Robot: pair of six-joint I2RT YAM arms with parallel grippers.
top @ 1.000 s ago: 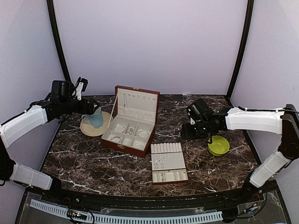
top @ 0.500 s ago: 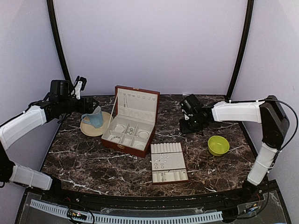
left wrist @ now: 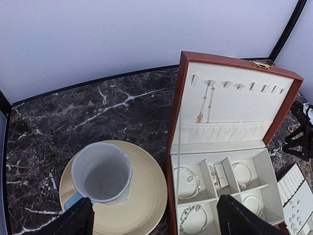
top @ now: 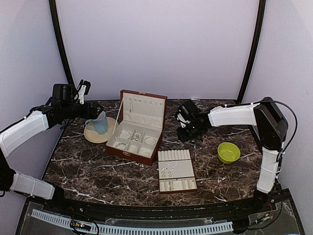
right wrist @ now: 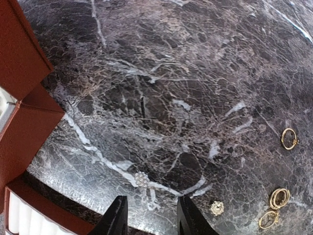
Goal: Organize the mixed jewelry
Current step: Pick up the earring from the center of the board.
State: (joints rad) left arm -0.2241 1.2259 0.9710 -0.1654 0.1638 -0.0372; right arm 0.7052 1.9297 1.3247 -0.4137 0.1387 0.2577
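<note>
jewelry: loose studs (right wrist: 142, 178) and rings (right wrist: 279, 198) on marble table (right wrist: 195, 73), right of box (left wrist: 234, 105); bracelets (left wrist: 188, 176) in box compartments
right gripper (right wrist: 150, 200): fingers parted, empty, low over one stud
left gripper (left wrist: 155, 215): spread wide, empty, above mug (left wrist: 101, 172) and box

My right tool (right wrist: 150, 201) is cropped at the bottom edge; the box (right wrist: 24, 122) left of it is cut off too.

table: dark brown white-veined marble table (top: 88, 166) | far left corner: pale blue ceramic mug (top: 99, 123) upright on round cream plate (top: 93, 136) | centre: reddish-brown cream-lined compartment box (top: 128, 152), lid upright | near edge, just beside box: flat cream slotted ring tray (top: 183, 169) | right edge: lime-green round bowl (top: 229, 152)
</note>
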